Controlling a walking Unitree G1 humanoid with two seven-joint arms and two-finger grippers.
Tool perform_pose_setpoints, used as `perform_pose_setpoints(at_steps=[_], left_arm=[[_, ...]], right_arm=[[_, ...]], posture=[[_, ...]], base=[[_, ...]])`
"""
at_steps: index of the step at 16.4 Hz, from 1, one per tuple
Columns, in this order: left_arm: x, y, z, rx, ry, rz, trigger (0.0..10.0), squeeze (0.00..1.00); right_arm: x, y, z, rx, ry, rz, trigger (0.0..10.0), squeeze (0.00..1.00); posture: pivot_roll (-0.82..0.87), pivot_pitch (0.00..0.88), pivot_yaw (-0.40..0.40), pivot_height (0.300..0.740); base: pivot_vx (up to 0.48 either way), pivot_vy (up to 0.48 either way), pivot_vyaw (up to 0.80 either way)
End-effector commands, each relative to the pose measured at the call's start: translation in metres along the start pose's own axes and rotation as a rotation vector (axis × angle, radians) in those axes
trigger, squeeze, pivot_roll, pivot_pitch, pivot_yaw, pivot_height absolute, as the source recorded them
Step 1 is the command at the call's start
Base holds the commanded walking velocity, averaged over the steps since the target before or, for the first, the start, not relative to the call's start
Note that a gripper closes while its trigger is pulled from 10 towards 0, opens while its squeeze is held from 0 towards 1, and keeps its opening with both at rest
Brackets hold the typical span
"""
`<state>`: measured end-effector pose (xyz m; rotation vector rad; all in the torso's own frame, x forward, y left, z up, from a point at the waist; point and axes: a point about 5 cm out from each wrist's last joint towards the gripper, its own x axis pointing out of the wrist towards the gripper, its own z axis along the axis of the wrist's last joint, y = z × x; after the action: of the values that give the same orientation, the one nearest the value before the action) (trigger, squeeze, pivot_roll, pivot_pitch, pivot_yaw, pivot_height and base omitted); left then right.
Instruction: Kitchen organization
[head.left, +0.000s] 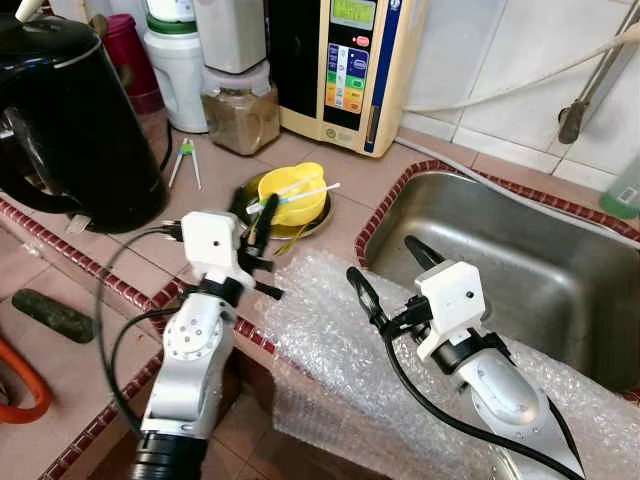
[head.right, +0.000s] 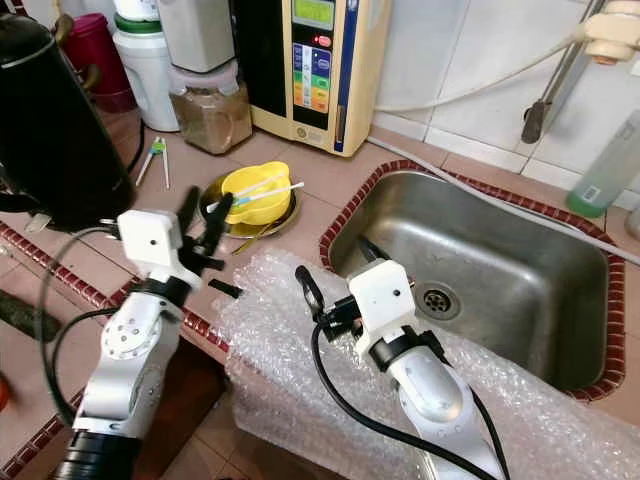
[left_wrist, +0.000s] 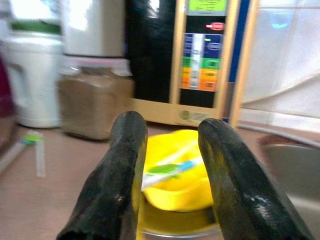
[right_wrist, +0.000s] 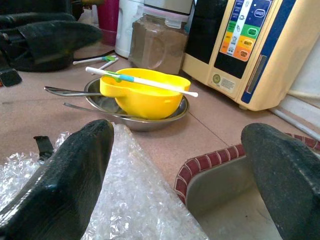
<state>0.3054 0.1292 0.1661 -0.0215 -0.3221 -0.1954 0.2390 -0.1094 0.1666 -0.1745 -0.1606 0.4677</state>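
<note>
Left eye view, left gripper (head.left: 252, 218): it hovers just short of the yellow bowl (head.left: 291, 196), fingers parted and empty, lined up as if to take the bowl by its near rim.
Left eye view, bowl: it sits in a shallow metal dish (head.left: 318, 222) on the tiled counter (head.left: 110, 262), between the black kettle (head.left: 70, 110) and the sink (head.left: 520, 270); a pair of white and green chopsticks (head.left: 297, 194) lies across its top.
Left eye view, right gripper (head.left: 388, 276): spread wide and holding nothing, it hangs over the corner where the bubble wrap (head.left: 330, 350) meets the sink rim, probably parked clear of the other arm's reach.
Right eye view, bubble wrap: the sheet drapes over the counter's front edge and the sink's near side, likely as padding.
Right eye view, backdrop: a water purifier (head.right: 310, 65) and a jar of brown powder (head.right: 210, 115) stand against the wall behind the dish, well apart from both arms.
Left wrist view, aim: the two black fingers (left_wrist: 112, 185) frame the yellow bowl, a gap open between them, nothing gripped; the approach looks centred on the bowl.
Right wrist view, stance: the fingers (right_wrist: 60, 175) stand far apart with the bowl and dish ahead, one over bubble wrap, the other over the sink edge.
Right wrist view, cutlery: metal handles (right_wrist: 62, 91) lie in the dish beside the bowl, so a careless lift could drag them.
</note>
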Motion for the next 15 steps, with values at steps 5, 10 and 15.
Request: perform_pose_setpoints(at_steps=[5,10,15], left_arm=[[0.009,0.019,-0.012,-0.066,0.063,0.13,10.0,1.0],[0.02,0.001,-0.021,-0.246,0.113,0.113,10.0,1.0],[0.029,0.0,-0.023,-0.34,0.127,0.141,10.0,1.0]], right_arm=[[-0.005,0.003,0.002,-0.005,-0.005,-0.002,10.0,0.0],[-0.008,0.007,0.004,0.003,-0.007,0.036,10.0,0.0],[-0.01,0.008,0.004,-0.007,-0.003,0.032,10.0,0.0]], posture=[[-0.08,0.088,0.012,0.74],[-0.09,0.088,0.011,0.74],[-0.1,0.089,0.015,0.74]], base=[[0.0,0.0,0.0],[0.0,0.0,0.0],[0.0,0.0,0.0]])
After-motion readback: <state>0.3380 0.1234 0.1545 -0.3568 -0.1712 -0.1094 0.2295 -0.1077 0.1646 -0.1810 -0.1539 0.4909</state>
